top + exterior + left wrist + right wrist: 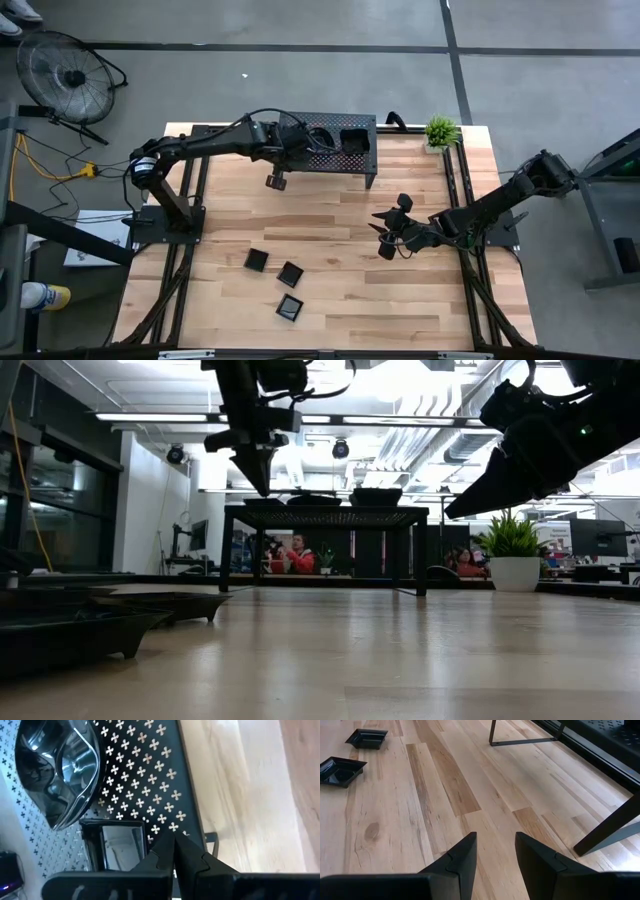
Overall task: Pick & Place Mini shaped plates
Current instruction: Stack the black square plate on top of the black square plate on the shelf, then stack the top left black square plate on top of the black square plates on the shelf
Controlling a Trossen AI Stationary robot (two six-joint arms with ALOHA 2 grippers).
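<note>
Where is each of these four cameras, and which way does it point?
High: overhead, looking down on table, both arms.
Low: at tabletop height, looking across at rack; arms hang in from above.
Left wrist: over the rack, shut left gripper, plates.
Right wrist: over bare wood, open right gripper.
Shared: high and right wrist both show the plates on the table.
</note>
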